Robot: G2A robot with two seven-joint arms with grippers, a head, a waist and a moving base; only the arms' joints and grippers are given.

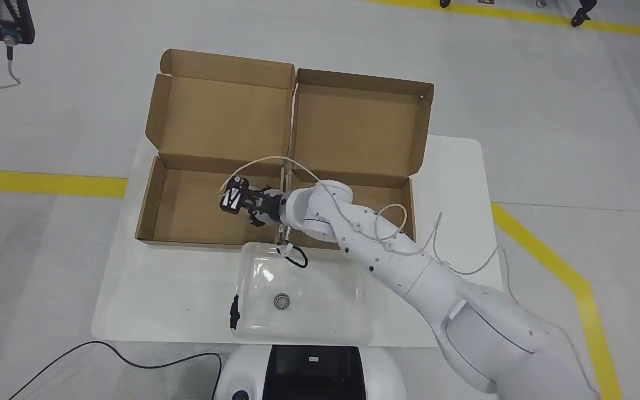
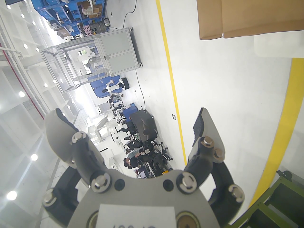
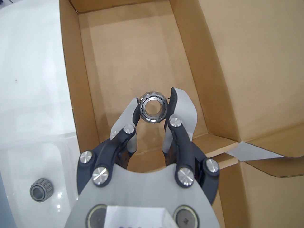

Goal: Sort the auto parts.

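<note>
My right gripper is shut on a metal roller bearing, held sideways with its bore facing the camera. It hangs above the bare floor of the left cardboard box. From above, the same gripper sits over the middle of the left box, at the end of the arm that crosses the table. A second bearing lies in the clear plastic tray, also seen from above as a small ring. My left gripper is open and holds nothing, pointing out at the hall floor.
A second open cardboard box stands right of the first, lids folded open at the back. Small black parts lie at the tray's rim. The white table ends just past the boxes.
</note>
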